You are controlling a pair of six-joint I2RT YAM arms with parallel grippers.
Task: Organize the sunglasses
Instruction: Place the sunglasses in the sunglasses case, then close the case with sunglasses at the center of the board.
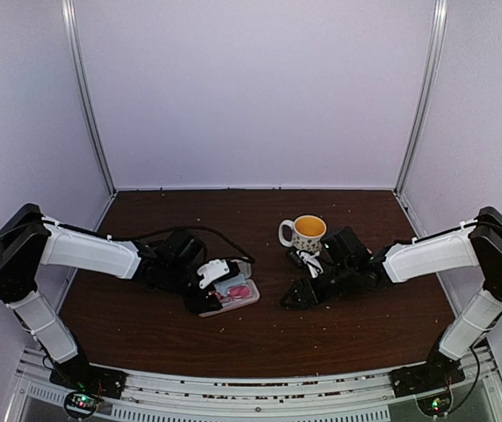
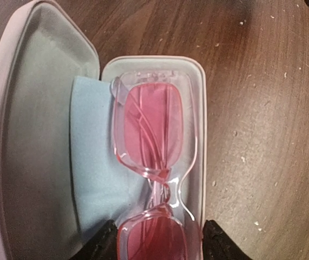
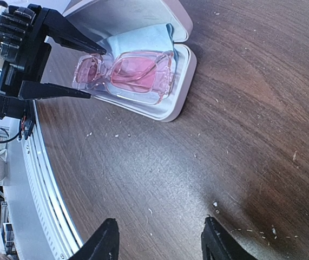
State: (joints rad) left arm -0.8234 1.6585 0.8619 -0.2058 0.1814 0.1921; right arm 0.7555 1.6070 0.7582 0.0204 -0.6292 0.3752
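The sunglasses (image 2: 151, 130) have a translucent pink frame and pink lenses. They lie folded in the lower half of an open pale pink case (image 2: 200, 108), partly on a light blue cloth (image 2: 92, 162). The lid (image 2: 35, 108) lies open beside it. My left gripper (image 2: 159, 246) is open, its fingers straddling one lens and the case tray, with small gaps showing. The right wrist view shows the sunglasses (image 3: 138, 73), the case (image 3: 165, 111) and the left gripper (image 3: 92, 73). My right gripper (image 3: 159, 238) is open and empty over bare table, to the right of the case (image 1: 237, 294).
A speckled mug (image 1: 308, 233) with a yellow inside stands behind the right gripper (image 1: 296, 297), near the table's middle. The metal front rail (image 3: 46, 179) of the table runs well in front of the case. White enclosure walls stand on three sides.
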